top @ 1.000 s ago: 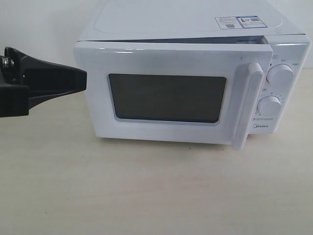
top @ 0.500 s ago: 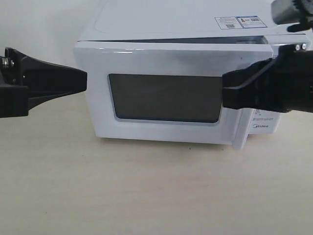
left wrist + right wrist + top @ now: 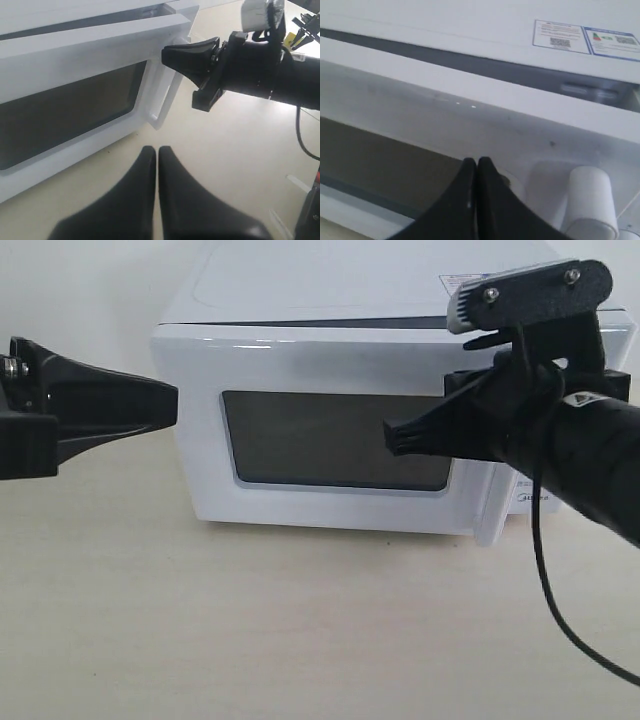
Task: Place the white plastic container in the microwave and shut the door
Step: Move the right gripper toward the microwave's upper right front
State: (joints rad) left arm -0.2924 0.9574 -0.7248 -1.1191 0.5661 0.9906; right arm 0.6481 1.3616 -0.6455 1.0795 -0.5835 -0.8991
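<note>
The white microwave (image 3: 330, 285) stands at the back of the table. Its door (image 3: 300, 365), with a dark mesh window, is slightly ajar, and a dark gap shows along its top edge (image 3: 470, 62). My right gripper (image 3: 392, 437) is shut and empty. It points left in front of the door, close to the window's corner (image 3: 476, 161) and beside the white bar handle (image 3: 590, 200). My left gripper (image 3: 172, 402) is shut and empty, level with the microwave's left side and apart from it (image 3: 156, 149). The white plastic container is out of view.
The right arm (image 3: 590, 460) and its cable cover the dials and most of the handle in the exterior view. A sticker (image 3: 585, 37) lies on the microwave's top. Bare beige table (image 3: 300, 630) stretches in front of the microwave.
My right arm came in from the right and moved left across the door, now covering the handle and dials. The left gripper has not moved.
</note>
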